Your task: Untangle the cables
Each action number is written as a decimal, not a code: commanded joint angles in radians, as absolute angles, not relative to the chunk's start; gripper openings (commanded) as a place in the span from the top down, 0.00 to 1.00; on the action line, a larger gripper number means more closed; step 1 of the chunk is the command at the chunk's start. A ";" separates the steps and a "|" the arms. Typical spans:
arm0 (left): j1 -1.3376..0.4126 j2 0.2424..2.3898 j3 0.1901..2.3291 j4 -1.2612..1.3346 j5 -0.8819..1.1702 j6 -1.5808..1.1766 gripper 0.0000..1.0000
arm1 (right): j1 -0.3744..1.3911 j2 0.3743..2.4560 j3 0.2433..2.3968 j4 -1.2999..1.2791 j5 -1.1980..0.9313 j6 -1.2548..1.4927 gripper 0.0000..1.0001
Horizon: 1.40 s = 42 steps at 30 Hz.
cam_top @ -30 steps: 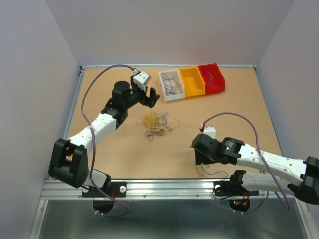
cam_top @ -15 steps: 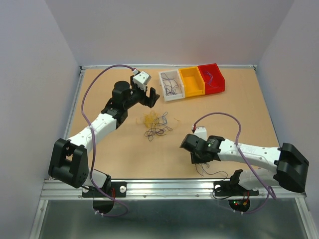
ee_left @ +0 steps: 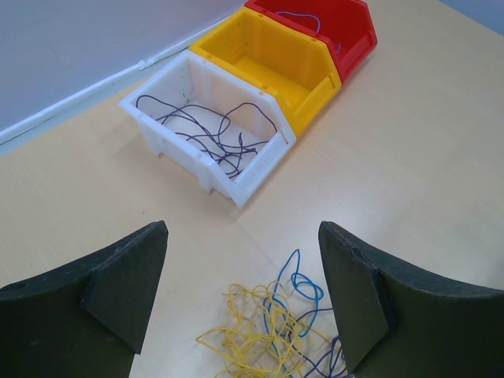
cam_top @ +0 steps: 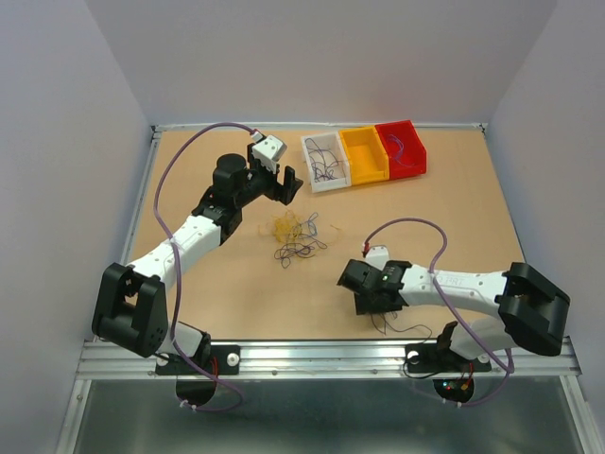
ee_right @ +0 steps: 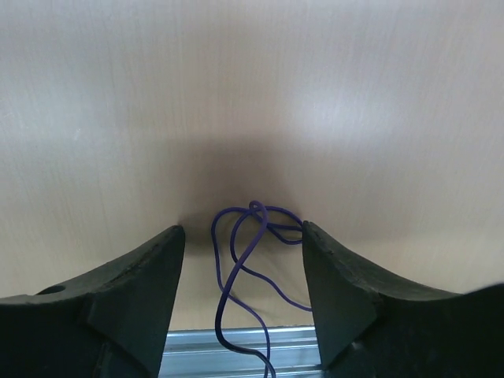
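The cables lie as a loose clump (cam_top: 295, 236) mid-table: yellow strands (ee_left: 252, 335), a blue loop (ee_left: 305, 285) and dark purple ones at its near side. My left gripper (cam_top: 282, 185) hangs open above and behind the clump, which shows low between its fingers in the left wrist view (ee_left: 242, 236). One separate purple wire (ee_right: 246, 256) lies curled on the table near the front edge, also seen as a thin line (cam_top: 405, 327). My right gripper (ee_right: 242, 232) stands open low over it. The wire runs loose between the fingers, touching neither.
Three bins stand in a row at the back: a white bin (cam_top: 329, 185) holding dark wires, a yellow bin (cam_top: 363, 178), and a red bin (cam_top: 414, 168) with a blue wire inside. The metal rail (cam_top: 312, 355) of the table's front edge runs just in front of the right gripper.
The right arm has swung left and its gripper has moved a little toward the table's middle; its jaws widened. The left arm and the clump have not moved.
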<state>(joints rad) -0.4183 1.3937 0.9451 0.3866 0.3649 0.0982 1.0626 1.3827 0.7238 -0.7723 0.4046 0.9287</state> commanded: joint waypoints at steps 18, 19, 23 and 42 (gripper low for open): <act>-0.423 1.373 0.991 0.410 0.370 0.115 0.11 | 1.206 1.367 0.730 -0.690 0.432 0.970 1.00; -0.423 1.371 0.991 0.410 0.365 0.118 0.11 | 1.204 1.356 0.753 -0.684 0.457 0.956 1.00; -0.422 1.367 0.991 0.413 0.342 0.118 0.11 | 1.192 1.338 0.924 -0.649 0.613 0.862 0.99; -0.222 1.345 0.977 0.474 0.338 -0.077 0.11 | 0.692 1.794 1.794 -0.414 0.351 0.318 0.99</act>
<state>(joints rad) -0.2234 1.3937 0.9489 0.4072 0.3347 -0.0483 0.7658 1.7142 1.5532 -0.4763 0.4259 0.4168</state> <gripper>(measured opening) 0.890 0.013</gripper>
